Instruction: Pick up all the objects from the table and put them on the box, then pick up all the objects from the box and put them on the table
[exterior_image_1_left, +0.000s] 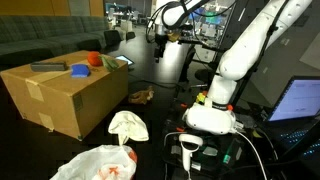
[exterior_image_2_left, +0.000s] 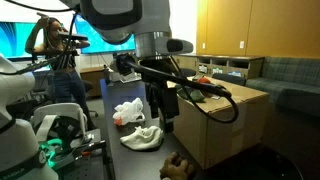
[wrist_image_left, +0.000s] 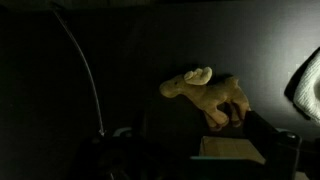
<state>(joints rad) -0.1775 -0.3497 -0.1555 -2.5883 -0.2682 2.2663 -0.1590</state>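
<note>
Brown lump (wrist_image_left: 205, 92) lies on the black worktop (exterior_image_1_left: 160, 100) near the cardboard box (exterior_image_1_left: 60, 95), with the claw (exterior_image_2_left: 163, 112) hanging above the worktop, jaws wide and holding nothing. A dark bar (exterior_image_1_left: 47, 67), a blue pad (exterior_image_1_left: 79, 70) and a small orange-red item (exterior_image_1_left: 94, 59) sit on the box. A cream cloth (exterior_image_1_left: 128, 125) and a white bag (exterior_image_1_left: 95, 163) lie on the worktop.
</note>
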